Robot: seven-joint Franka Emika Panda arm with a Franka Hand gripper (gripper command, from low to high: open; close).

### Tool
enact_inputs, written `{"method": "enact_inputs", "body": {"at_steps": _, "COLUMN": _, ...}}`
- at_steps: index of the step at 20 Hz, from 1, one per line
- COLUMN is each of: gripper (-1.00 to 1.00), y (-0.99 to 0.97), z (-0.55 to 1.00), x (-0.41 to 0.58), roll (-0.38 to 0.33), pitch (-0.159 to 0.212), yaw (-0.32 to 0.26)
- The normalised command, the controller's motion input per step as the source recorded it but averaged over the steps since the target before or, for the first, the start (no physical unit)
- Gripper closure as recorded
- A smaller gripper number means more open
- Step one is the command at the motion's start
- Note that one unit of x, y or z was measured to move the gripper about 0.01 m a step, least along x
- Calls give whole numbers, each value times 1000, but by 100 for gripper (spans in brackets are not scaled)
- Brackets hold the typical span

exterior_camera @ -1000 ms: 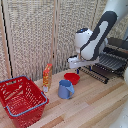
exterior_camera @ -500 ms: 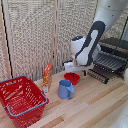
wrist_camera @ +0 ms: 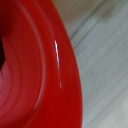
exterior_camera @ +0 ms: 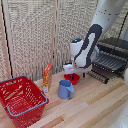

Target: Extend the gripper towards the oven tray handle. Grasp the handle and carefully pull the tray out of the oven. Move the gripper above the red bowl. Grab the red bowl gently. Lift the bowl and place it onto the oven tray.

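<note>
The hand (exterior_camera: 71, 73) is seen in the exterior view lowered right onto the red bowl (exterior_camera: 72, 78), at the end of the bulky white arm (exterior_camera: 92, 42) that reaches down from the upper part of the exterior view's right. Its fingers are not clearly shown in the wrist view, but the hand is open, not closed on the bowl. The red bowl is placed on the wooden table (exterior_camera: 95, 107), just behind the blue mug (exterior_camera: 65, 89) and near the front of the oven (exterior_camera: 114, 50). The tray (exterior_camera: 107, 62) is shown drawn out from the oven, with the oven tray handle (exterior_camera: 99, 76) along its front edge, close beside the bowl on the exterior view's right. In the wrist view a little over half the picture is filled by the glossy curved wall of the red bowl (wrist_camera: 35, 75), with pale table (wrist_camera: 102, 55) beside it; a dark shape at one edge cannot be identified. Only the exterior view shows the red mesh basket (exterior_camera: 20, 97) well apart on its left, the orange carton (exterior_camera: 47, 76) standing upright between basket and mug, and the woven screen (exterior_camera: 35, 35) behind.
</note>
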Motion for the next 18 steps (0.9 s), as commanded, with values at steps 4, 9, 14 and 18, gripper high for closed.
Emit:
{"method": "enact_inputs", "body": {"at_steps": 4, "gripper": 100, "y": 68, "z": -31, "x": 0, "roll": 0, "pitch": 12, "yaw": 0}}
{"method": "enact_inputs", "body": {"at_steps": 9, "gripper": 100, "y": 134, "z": -10, "x": 9, "roll": 0, "pitch": 3, "yaw": -11}}
{"method": "enact_inputs", "body": {"at_steps": 14, "gripper": 100, "y": 153, "z": -4, "x": -41, "roll": 2, "pitch": 5, "yaw": -14}}
{"method": "enact_inputs", "body": {"at_steps": 18, "gripper": 100, "y": 84, "z": 0, "x": -3, "roll": 50, "pitch": 1, "yaw": -38}}
